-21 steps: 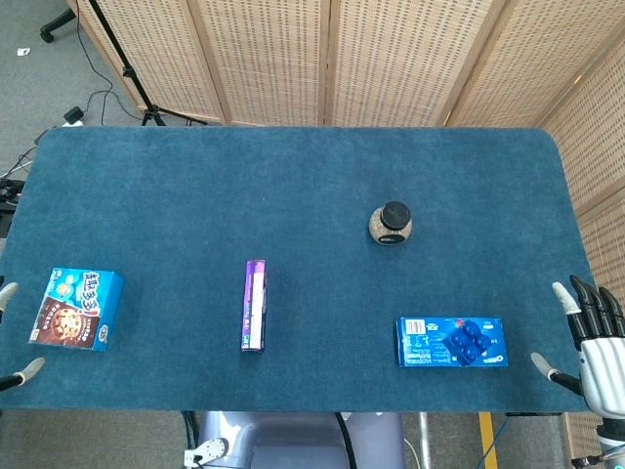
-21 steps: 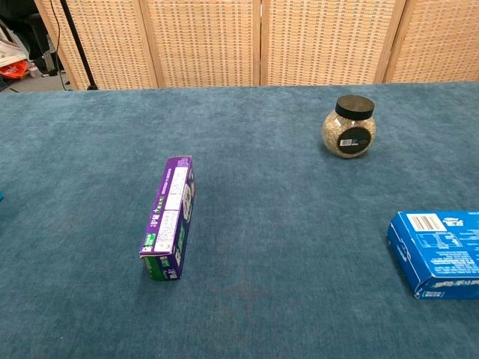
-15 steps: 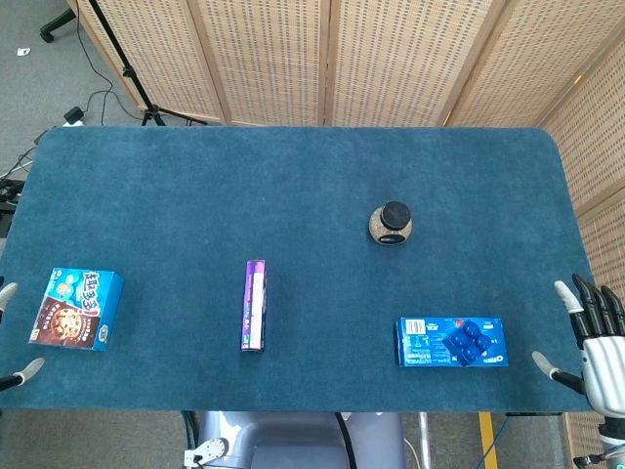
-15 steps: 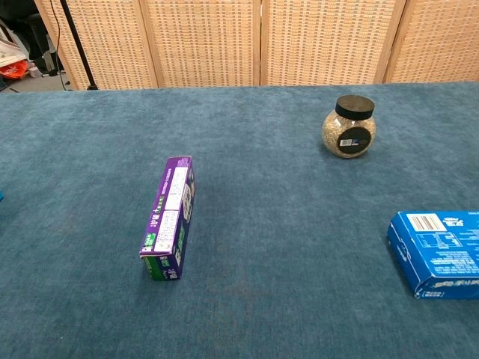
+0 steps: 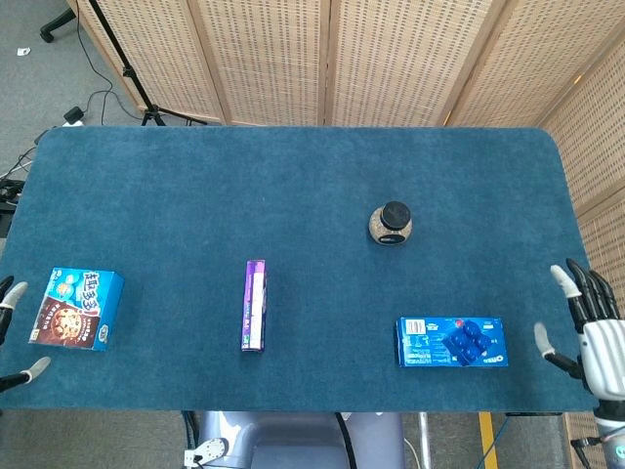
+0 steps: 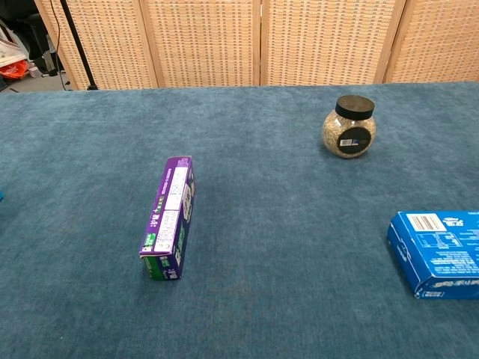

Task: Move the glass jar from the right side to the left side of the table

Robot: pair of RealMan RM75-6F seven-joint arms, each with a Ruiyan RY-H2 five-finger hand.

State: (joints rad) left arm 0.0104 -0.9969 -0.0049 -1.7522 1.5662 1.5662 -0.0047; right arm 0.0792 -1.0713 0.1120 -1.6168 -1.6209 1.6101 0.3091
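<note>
- Since the earlier frames my right hand [image 5: 591,332] has crept a little up along the table's right edge; the jar and the boxes sit where they were.
- My right hand's fingers [image 5: 578,289] are spread apart and hold nothing, hovering at the right rim of the table [image 5: 293,186].
- Of my left hand [image 5: 12,332] I see only fingertips at the left edge of the head view, set apart from each other, with nothing between them.
- The glass jar [image 5: 391,224] stands upright on the right half of the table, black lid on top, pale grainy filling visible in the chest view [image 6: 349,127]; it is well apart from both hands.
- Between my right hand and the jar lies the blue biscuit box [image 5: 451,342], flat, near the front edge.
- Toward the left side, the purple box [image 5: 254,305] lies on its narrow side near the middle of the table.
- Farther left, just beside my left fingertips, the cookie box [image 5: 76,309] lies flat.
</note>
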